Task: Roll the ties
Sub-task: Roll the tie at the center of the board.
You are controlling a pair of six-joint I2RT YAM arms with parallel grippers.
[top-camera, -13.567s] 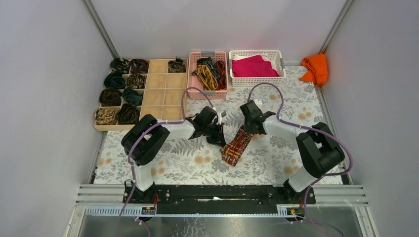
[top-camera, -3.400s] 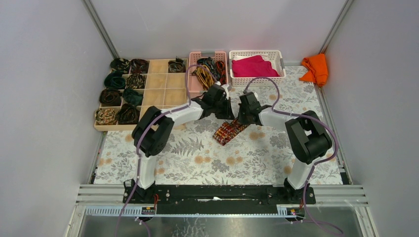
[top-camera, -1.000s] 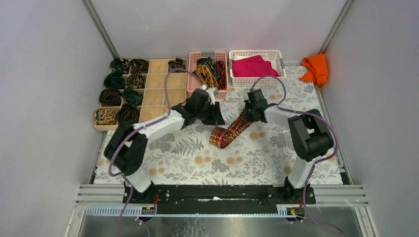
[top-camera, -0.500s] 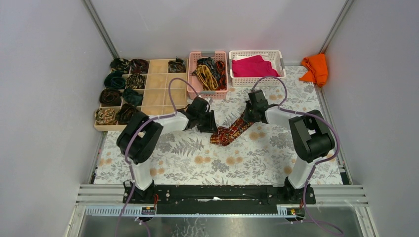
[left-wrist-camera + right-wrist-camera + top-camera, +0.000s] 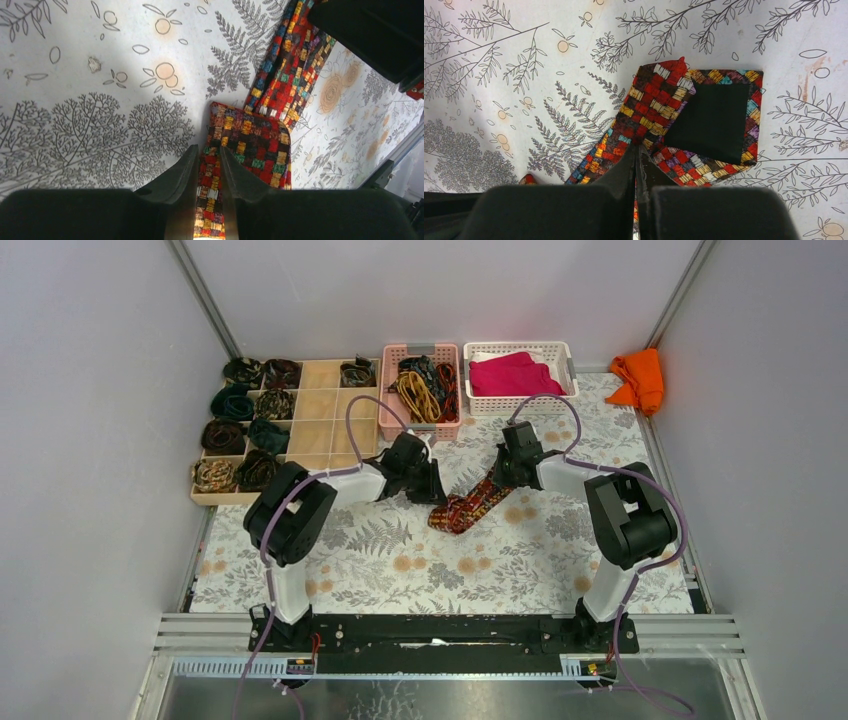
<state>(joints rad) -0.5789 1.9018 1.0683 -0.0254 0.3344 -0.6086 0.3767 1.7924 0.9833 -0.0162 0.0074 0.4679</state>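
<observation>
Red checked tie [image 5: 250, 145] lies folded, apparently doubled.

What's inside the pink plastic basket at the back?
A loose tangle of unrolled patterned ties fills the pink plastic basket: a yellow tie, dark ties, a red-and-dark tie. The tangle covers the basket floor and anything lower, so no count.

Top view: high, behind, looking down. Wrist views: close, facing down; all share red tie [image 5: 465, 507].
</observation>
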